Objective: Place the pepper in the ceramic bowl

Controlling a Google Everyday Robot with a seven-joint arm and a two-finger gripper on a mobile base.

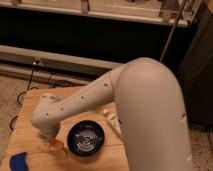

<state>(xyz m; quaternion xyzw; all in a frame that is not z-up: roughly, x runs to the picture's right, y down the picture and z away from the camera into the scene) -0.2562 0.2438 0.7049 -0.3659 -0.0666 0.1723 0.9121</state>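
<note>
The ceramic bowl (86, 138) is black with pale rings inside and sits on the wooden table (31, 107) near its front edge. The pepper (59, 145) is a small orange piece just left of the bowl's rim, low over the table. My gripper (51, 140) is at the end of the pale arm, right at the pepper, to the left of the bowl. The arm's big housing fills the right half of the view and hides much of the table.
A blue cloth (17, 161) lies at the table's front left corner. A pale oblong packet (114, 123) lies right of the bowl, partly under the arm. A dark shelf unit runs along the back, and cables lie on the floor at left.
</note>
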